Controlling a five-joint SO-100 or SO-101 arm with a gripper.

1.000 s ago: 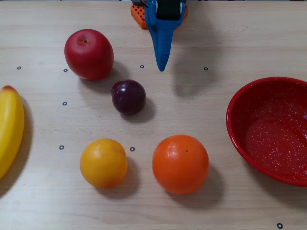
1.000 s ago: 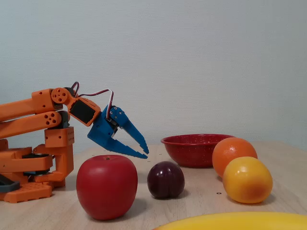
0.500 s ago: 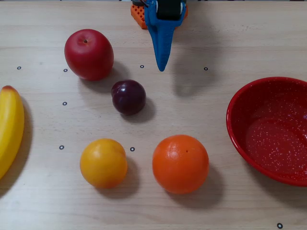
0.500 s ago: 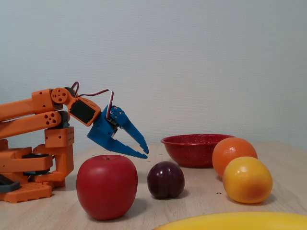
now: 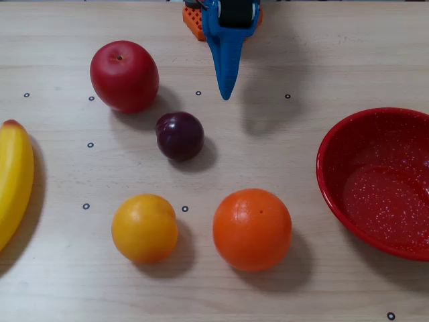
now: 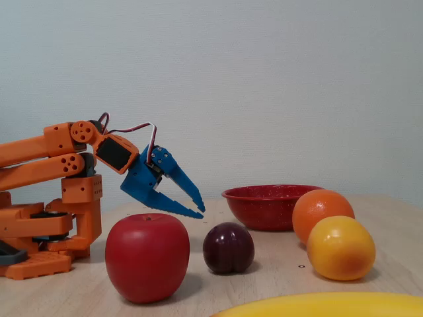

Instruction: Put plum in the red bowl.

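Overhead view, left to right:
Banana (image 5: 15, 180): yellow, at left edge of the desk (image 5: 301, 60), lying lengthwise, partly cut off by the frame.
Red apple (image 5: 124, 75): upper left, stem dimple up, apart from all other fruit.
Yellow-orange fruit (image 5: 144, 227): lower left of centre, resting alone.
Plum (image 5: 179, 135): dark purple, on bare wood just down and right of the apple, not touching it; below and left of the blue tip.
Jaws (image 5: 226, 92): blue, entering from top centre, tapering to a point aimed down the picture; clear of the plum, holding nothing.
Orange (image 5: 252, 229): largest round fruit, lower centre, near the yellow-orange fruit but apart.
Red bowl (image 5: 333, 144): at right edge, white-speckled inside, empty, partly cut off; well apart from the plum.

Fixed view, left to right:
Arm (image 6: 46, 168): orange, folded low at left.
Apple (image 6: 147, 257): nearest the camera among the round fruit.
Jaws (image 6: 201, 210): two blue fingers parted, slanting down to the right, hanging in the air above the desk (image 6: 277, 281), nothing between them.
Plum (image 6: 228, 247): on the desk, below and right of the fingertips, untouched.
Bowl (image 6: 268, 206): behind, upright.
Orange (image 6: 322, 213): behind the yellow-orange fruit (image 6: 340, 247).
Banana (image 6: 317, 305): along the bottom edge.
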